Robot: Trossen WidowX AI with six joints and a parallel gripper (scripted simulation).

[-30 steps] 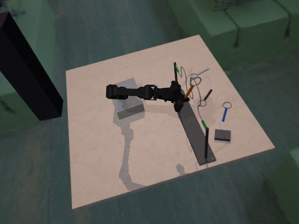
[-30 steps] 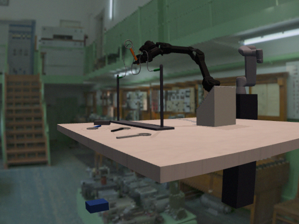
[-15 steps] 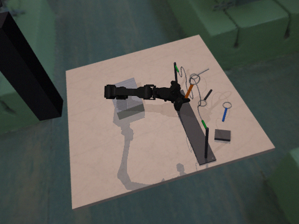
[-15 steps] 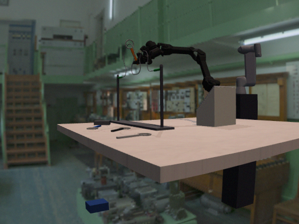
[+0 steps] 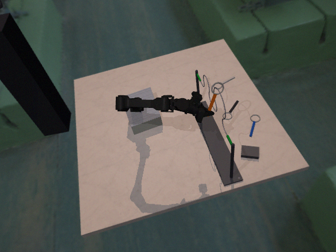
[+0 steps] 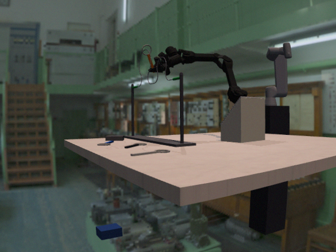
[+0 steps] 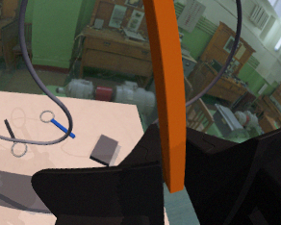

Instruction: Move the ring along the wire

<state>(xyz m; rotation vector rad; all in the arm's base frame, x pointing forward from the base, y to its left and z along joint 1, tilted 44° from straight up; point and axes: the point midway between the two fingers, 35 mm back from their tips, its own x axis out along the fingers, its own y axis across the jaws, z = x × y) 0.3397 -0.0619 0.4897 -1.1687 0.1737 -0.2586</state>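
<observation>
My gripper [image 5: 209, 113] [image 6: 152, 69] [image 7: 160, 128] is shut on the lower end of the orange handle [image 5: 212, 102] [image 6: 149, 60] [image 7: 168, 96]. The handle points up to its ring [image 5: 211, 88] [image 6: 146, 45], which is around the top of a high bend of the grey wire [image 5: 225, 108] [image 6: 139, 68] [image 7: 23, 43]. Whether ring and wire touch is too small to tell. One green part [image 5: 198, 77] [image 6: 176, 78] is by one post [image 5: 197, 83] [image 6: 181, 108]; the other green part [image 5: 229, 140] [image 6: 136, 86] is by the other post [image 5: 232, 160] [image 6: 132, 111]. The ring is outside the wrist view.
Wire bends pass close to the gripper. Below are the dark base [image 5: 218, 143], a blue-handled ring [image 5: 252, 128] [image 7: 63, 128], a black-handled ring [image 5: 234, 107] [image 6: 132, 146], a grey-handled ring [image 5: 229, 79] [image 6: 143, 154] and a dark box [image 5: 250, 151] [image 6: 114, 138] [image 7: 105, 148].
</observation>
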